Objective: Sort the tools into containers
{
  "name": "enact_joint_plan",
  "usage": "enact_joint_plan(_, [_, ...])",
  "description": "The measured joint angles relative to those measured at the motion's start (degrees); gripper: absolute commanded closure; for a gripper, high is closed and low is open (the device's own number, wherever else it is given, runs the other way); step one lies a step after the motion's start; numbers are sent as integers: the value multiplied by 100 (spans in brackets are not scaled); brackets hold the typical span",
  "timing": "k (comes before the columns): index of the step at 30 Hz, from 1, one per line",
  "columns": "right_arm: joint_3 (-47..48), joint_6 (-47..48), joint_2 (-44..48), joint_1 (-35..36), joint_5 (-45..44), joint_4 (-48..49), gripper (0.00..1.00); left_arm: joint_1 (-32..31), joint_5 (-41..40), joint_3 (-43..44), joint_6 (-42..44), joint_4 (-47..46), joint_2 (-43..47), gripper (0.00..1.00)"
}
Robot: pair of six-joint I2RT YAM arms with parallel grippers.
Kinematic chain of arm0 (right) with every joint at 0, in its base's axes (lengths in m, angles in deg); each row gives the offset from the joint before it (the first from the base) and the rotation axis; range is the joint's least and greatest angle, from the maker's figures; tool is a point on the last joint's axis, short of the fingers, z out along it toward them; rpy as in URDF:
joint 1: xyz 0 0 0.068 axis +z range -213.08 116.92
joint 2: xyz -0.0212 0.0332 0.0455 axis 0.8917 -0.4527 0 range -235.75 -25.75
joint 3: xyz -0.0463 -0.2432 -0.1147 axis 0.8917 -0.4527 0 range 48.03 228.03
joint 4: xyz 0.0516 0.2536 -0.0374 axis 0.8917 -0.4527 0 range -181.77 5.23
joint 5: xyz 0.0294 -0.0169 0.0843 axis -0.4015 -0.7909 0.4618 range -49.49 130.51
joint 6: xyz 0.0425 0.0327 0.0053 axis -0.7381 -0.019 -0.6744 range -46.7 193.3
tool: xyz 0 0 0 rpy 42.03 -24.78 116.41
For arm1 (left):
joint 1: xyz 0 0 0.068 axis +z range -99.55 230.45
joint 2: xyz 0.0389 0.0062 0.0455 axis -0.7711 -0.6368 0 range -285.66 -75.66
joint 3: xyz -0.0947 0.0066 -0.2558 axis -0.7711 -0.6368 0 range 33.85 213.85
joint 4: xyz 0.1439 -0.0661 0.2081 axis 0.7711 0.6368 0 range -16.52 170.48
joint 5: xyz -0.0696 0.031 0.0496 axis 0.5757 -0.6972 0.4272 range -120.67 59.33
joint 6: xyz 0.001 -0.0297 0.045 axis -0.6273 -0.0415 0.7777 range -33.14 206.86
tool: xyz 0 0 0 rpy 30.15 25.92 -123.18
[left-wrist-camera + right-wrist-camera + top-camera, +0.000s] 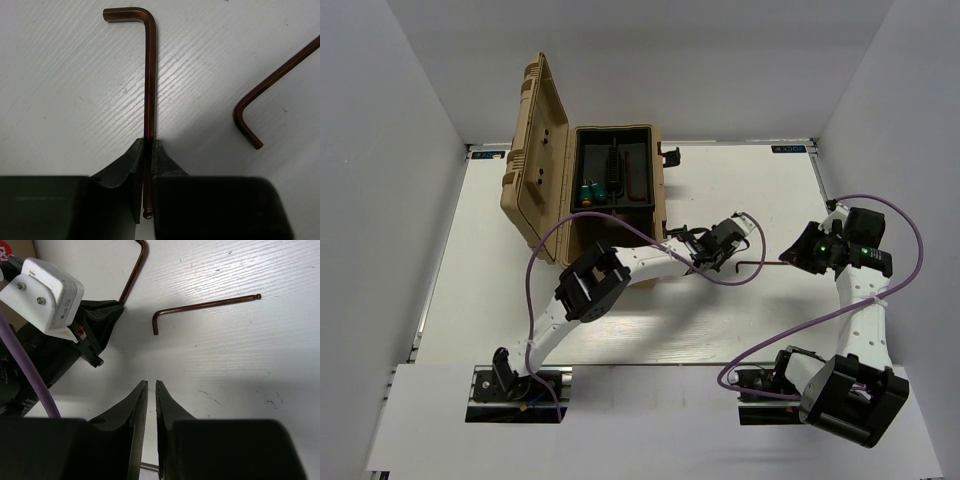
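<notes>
Currently found left gripper (148, 142) clenched on one hex key's (150, 75) long shank, at or just off the table (740, 190); right gripper (151, 385) near-closed, holding nothing. Noted second hex key (205, 305) loose nearby. Logged green screwdrivers (592, 190) in the open case (535, 170) (pliers not made out) — both keys outstanding. Judged bare table all round; case rim to clear.

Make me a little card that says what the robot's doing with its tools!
Left gripper: shut on one hex key, pinching its long leg
Right gripper: jaws nearly together, holding nothing
Other hex key: lying loose on the table
Toolbox: lid open, green screwdrivers inside
Left to sort: both hex keys
</notes>
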Motion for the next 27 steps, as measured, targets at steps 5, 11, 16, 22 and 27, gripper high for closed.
enact_joint_plan(5, [0, 70, 0, -33, 72, -2, 72, 4, 138, -109, 24, 72, 136, 100])
enact_joint_plan(11, [-17, 636, 208, -70, 750, -50, 72, 2, 459, 35, 68, 656, 223, 100])
enact_joint_plan(16, [-223, 990, 772, -70, 1311, -44, 72, -4, 680, 173, 87, 1014, 278, 100])
enact_joint_plan(22, [-267, 1119, 813, -70, 1475, -44, 72, -9, 809, 466, 90, 1200, 431, 100])
enact_joint_plan(27, [-269, 1150, 811, -70, 1493, -44, 72, -9, 809, 612, 92, 1211, 570, 100])
